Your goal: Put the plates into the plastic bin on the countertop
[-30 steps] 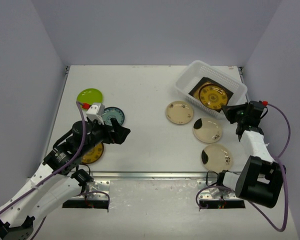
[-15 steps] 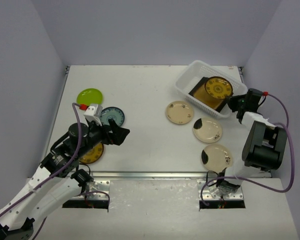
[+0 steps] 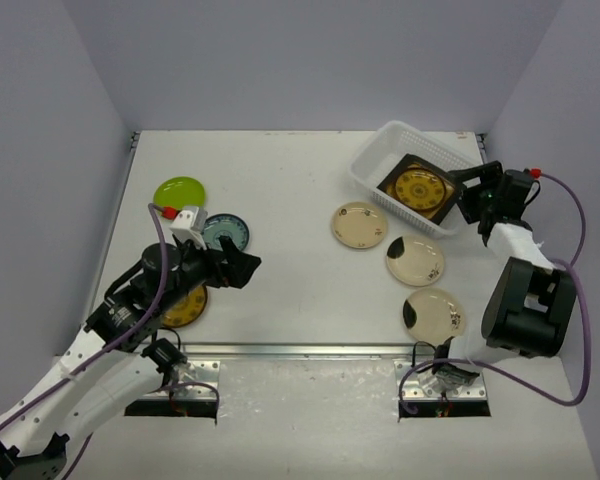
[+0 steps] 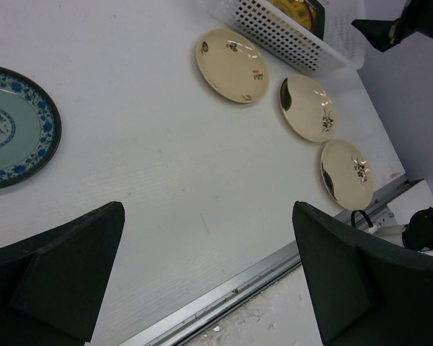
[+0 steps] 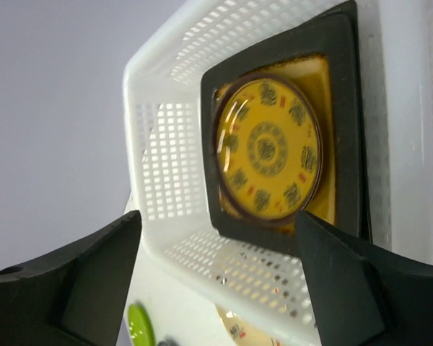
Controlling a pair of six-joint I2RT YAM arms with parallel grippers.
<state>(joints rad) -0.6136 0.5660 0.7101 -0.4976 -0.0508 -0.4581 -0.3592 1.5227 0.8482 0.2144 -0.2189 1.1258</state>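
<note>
Two plates already lie in the plastic bin (image 3: 375,150): a dark-rimmed square plate (image 5: 350,130) flat on its floor, and a yellow patterned round plate (image 5: 268,150) resting on the square's amber centre. Just at the bin's right rim hangs the right claw (image 3: 465,195), its jaws spread wide and holding nothing (in the wrist view the stacked pair shows between its two fingers). Three more wait on the white tabletop (image 3: 280,180) in front of the bin: the first cream plate (image 3: 360,225) just beside the bin's front wall, the second cream plate (image 3: 415,260) a little farther out, the third cream plate (image 3: 433,313) farthest from it. Well to the left of the bin lie a lime green plate (image 3: 180,192), a blue-patterned plate (image 3: 225,232), and a yellow-brown plate (image 3: 188,308) partly hidden under the left arm. The left claw (image 3: 245,268) hangs between that group and the bin, much nearer the group, its jaws wide and empty.
</note>
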